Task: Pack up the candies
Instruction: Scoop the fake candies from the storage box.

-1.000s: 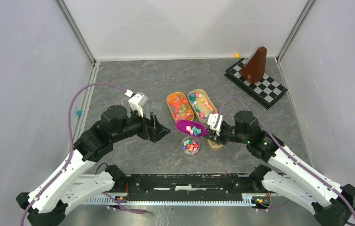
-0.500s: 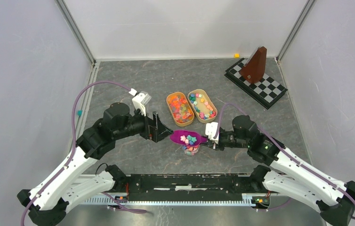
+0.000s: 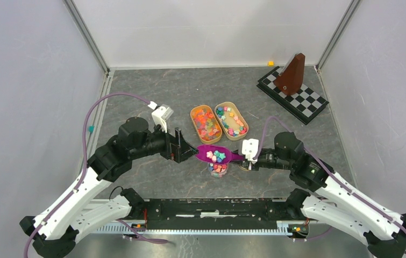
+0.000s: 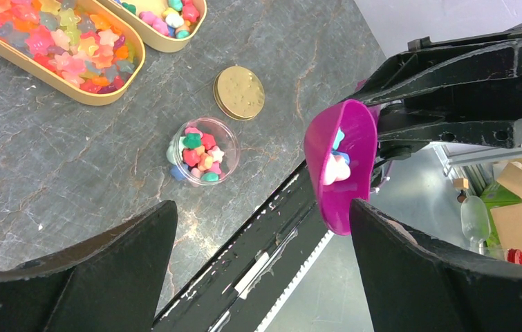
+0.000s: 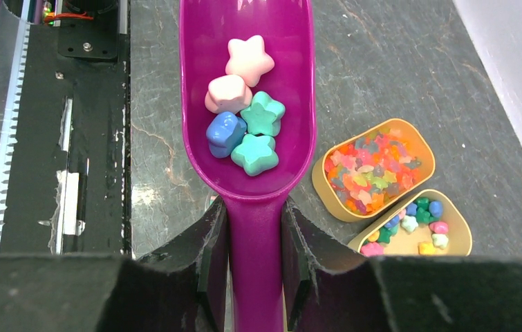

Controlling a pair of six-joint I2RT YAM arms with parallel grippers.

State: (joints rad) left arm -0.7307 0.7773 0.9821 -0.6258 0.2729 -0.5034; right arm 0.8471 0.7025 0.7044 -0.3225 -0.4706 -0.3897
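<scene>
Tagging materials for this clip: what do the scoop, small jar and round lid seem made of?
Purple scoop: likely moulded plastic, smooth semi-gloss, uniform colour with soft highlights.
Small jar: clear plastic or glass, candies showing through its wall; which, I cannot tell.
Round lid: probably metal, gold with a dull sheen.

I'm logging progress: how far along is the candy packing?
Done: the clear cup is partly filled with candies. In hand: the right hand grips the purple scoop, holding five candies near the cup. Left: tipping them in; the tan trays hold more, and the gold lid lies off beside the cup.
</scene>
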